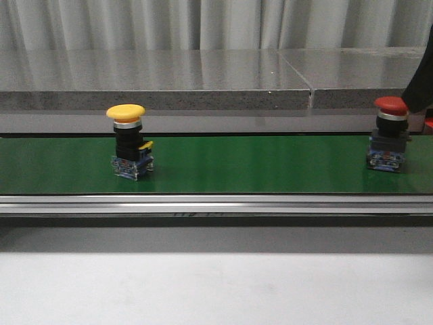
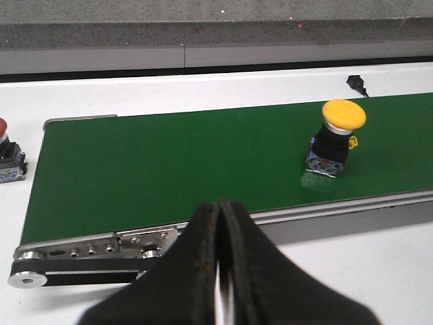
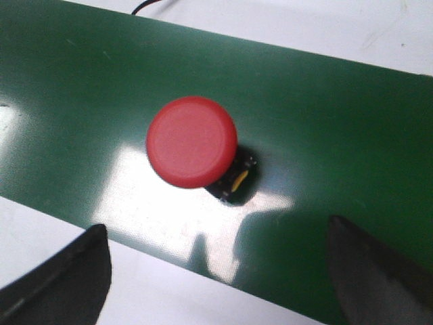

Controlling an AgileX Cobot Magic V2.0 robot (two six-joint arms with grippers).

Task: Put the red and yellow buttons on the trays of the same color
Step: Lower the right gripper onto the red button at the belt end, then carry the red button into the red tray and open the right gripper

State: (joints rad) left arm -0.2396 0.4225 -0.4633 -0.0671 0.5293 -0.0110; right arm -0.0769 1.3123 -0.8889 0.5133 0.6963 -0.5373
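The right gripper (image 3: 216,271) hung above the green belt (image 3: 325,135) with its fingers (image 3: 64,277) spread wide, and the red button (image 3: 192,141) stood upright on the belt just ahead of the gap between them, untouched. The left gripper (image 2: 221,271) was pressed closed on nothing; the yellow button (image 2: 338,139) stood upright on the belt well beyond it.

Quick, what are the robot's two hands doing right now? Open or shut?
Left end effector: shut, holding nothing.
Right end effector: open, above the red button, not touching it.
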